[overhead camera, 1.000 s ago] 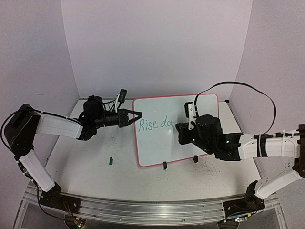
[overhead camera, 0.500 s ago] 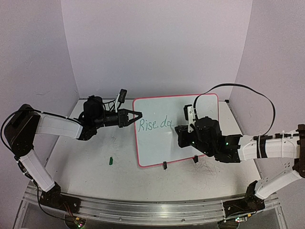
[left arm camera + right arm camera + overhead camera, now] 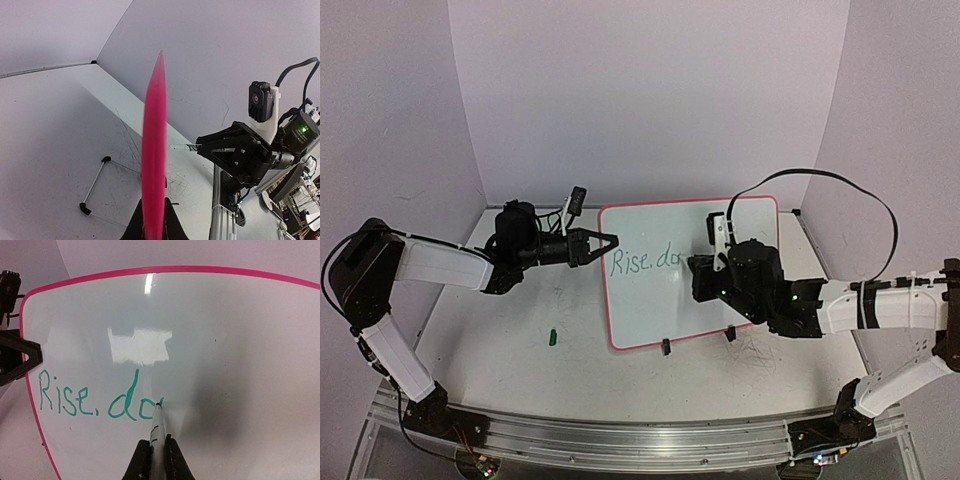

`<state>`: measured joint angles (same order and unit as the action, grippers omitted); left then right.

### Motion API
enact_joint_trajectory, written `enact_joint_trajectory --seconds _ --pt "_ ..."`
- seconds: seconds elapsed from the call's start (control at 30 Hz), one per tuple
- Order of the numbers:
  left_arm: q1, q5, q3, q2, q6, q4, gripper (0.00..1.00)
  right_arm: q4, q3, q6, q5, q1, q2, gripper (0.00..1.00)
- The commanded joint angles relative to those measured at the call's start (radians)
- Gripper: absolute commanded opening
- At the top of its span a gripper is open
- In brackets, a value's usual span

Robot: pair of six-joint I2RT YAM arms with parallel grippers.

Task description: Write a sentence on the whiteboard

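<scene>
The whiteboard (image 3: 685, 270) stands tilted on two black clip feet, white with a pink-red frame. Green writing "Rise. do" (image 3: 90, 400) runs across its left half. My left gripper (image 3: 603, 243) is shut on the board's left edge, seen edge-on as a pink strip (image 3: 154, 150) in the left wrist view. My right gripper (image 3: 703, 272) is shut on a white marker (image 3: 156, 432) whose tip touches the board at the end of the last letter. The right gripper and marker also show in the left wrist view (image 3: 200, 146).
A small green marker cap (image 3: 551, 337) lies on the table left of the board. A thin white rod with black ends (image 3: 94, 185) lies on the table. A black cable (image 3: 840, 190) arcs over the right arm. Purple walls enclose the table.
</scene>
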<state>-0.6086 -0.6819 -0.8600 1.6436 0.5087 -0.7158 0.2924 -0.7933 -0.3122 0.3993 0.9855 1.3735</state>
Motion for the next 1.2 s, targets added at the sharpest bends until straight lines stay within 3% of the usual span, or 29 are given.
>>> enact_joint_trajectory --seconds 0.0,0.43,1.17 --pt "0.003 0.054 -0.013 -0.006 -0.041 0.014 0.00 0.032 -0.044 0.014 0.046 -0.009 0.012 0.00" --pt "0.003 0.054 -0.015 -0.006 -0.042 0.014 0.00 -0.007 -0.037 -0.008 0.097 -0.008 -0.005 0.00" --pt "0.003 0.059 -0.008 -0.016 -0.041 0.015 0.00 -0.076 0.023 -0.052 0.023 -0.008 -0.026 0.00"
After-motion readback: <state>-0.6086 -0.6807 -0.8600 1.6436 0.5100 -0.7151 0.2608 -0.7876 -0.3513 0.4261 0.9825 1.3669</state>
